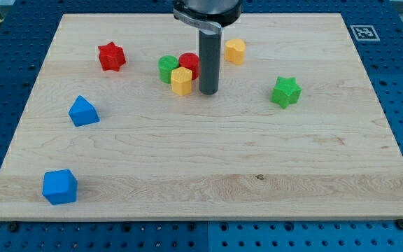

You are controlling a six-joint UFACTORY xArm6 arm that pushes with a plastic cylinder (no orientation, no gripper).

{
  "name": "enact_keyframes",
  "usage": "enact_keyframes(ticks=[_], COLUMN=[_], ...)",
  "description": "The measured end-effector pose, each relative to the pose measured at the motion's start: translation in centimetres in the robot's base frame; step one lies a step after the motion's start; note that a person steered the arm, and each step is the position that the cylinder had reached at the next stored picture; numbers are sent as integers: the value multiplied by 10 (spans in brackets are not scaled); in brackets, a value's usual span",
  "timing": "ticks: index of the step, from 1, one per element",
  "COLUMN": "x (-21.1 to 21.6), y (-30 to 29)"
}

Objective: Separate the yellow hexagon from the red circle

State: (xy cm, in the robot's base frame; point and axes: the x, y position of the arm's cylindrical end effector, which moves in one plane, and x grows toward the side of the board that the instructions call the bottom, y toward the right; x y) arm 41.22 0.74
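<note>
On the wooden surface [208, 161], the yellow hexagon [181, 81] apparently touches the red circle [189, 64], so separation remains undone; my tip [209, 92], a bare rod tool gripping nothing, stands just right of both.

The yellow hexagon [181, 80] lies flat near the board's top centre, touching the red circle [189, 64], which sits just behind it, partly hidden
</note>
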Motion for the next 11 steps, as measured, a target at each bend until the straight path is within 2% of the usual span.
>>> enact_keyframes(ticks=[1, 4, 5, 7, 9, 10, 11], x=[5, -106, -128, -131, -131, -123, -85], y=[-2, -21, -36, -41, -3, 7, 3])
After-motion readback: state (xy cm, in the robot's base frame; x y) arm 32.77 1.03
